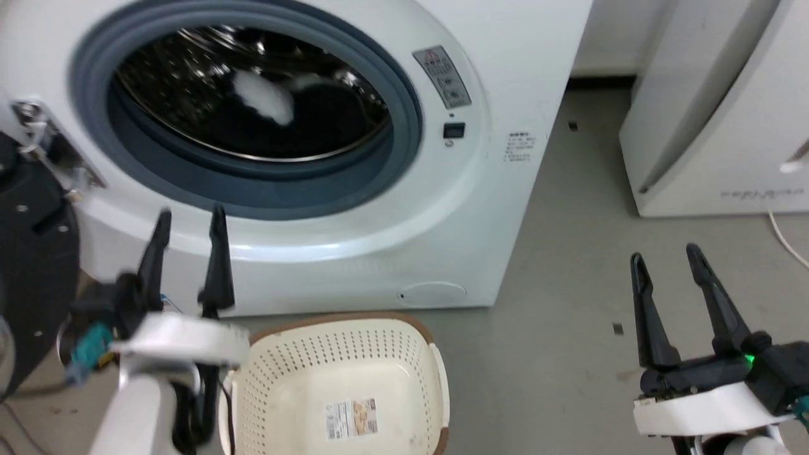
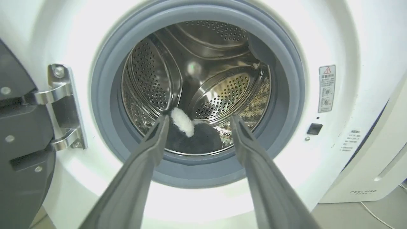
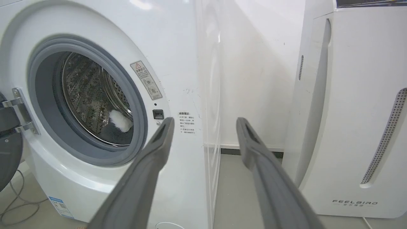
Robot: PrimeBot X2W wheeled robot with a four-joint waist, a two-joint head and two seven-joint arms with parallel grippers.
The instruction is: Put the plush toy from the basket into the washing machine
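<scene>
The black plush toy (image 1: 278, 110) with a white furry patch lies inside the steel drum of the white washing machine (image 1: 493, 189); the same plush toy (image 2: 194, 138) rests at the drum's bottom in the left wrist view, and its white patch peeks out as plush toy (image 3: 120, 122) in the right wrist view. The cream basket (image 1: 278, 373) stands on the floor below the porthole, holding just its paper label. My left gripper (image 1: 189, 224) hangs open in front of the machine's lower front, holding nothing. My right gripper (image 1: 663, 256) is open over bare floor at the right.
The black round door (image 1: 31, 272) hangs open at the left on its metal hinge (image 2: 63, 105). A white slanted FEELBIRD appliance (image 1: 720, 126) stands right of the machine, with a white cable (image 1: 787, 237) on the grey floor (image 1: 569, 265) in front of it.
</scene>
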